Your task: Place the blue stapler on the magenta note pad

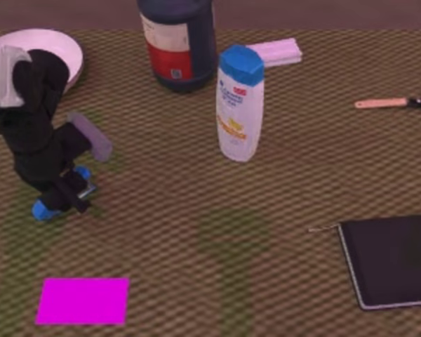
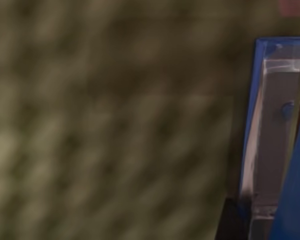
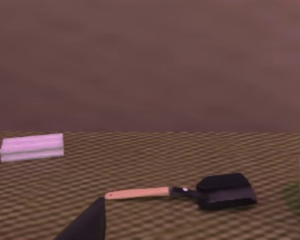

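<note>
The blue stapler lies on the left side of the table, mostly covered by my left arm, with only its two blue ends showing. My left gripper reaches down across its middle and looks shut on it. In the left wrist view the stapler fills the edge very close up, showing a blue rim and grey metal, with one dark finger against its side. The magenta note pad lies flat near the front left, a short way from the stapler. My right gripper is parked off the top view's right.
A white bottle with a blue cap stands mid-table and a dark jar stands behind it. There are also a pale pink box, a white plate, a wooden-handled black scoop and a black notebook.
</note>
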Robot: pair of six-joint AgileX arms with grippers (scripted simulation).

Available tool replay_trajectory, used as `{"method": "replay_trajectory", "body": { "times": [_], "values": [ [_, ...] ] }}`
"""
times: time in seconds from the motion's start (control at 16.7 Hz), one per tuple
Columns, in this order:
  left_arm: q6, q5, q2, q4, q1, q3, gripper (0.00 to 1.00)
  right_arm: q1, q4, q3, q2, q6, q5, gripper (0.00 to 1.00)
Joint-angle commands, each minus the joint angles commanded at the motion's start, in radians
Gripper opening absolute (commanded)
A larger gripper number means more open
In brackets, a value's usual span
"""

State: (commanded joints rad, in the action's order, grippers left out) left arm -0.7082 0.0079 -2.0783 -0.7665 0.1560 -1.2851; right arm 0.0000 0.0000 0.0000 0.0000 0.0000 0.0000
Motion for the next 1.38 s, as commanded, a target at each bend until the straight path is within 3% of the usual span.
{"method": "replay_trajectory", "body": {
  "times": [0.36,0.84,1.14,1.38],
  "values": [
    [0.006,0.009,0.03,-0.052,-0.003,-0.035,0.0,0.0,0.0,0.0,0.0,0.0,0.0,1.0],
    [0.007,0.009,0.151,-0.366,-0.021,-0.219,0.0,0.0,0.0,0.0,0.0,0.0,0.0,1.0],
    [0.004,0.008,0.155,-0.369,-0.015,-0.219,0.0,0.0,0.0,0.0,0.0,0.0,0.0,1.0],
    [-0.095,0.004,0.262,-0.365,0.044,-0.113,0.0,0.0,0.0,0.0,0.0,0.0,0.0,1.0]
  ]
}}
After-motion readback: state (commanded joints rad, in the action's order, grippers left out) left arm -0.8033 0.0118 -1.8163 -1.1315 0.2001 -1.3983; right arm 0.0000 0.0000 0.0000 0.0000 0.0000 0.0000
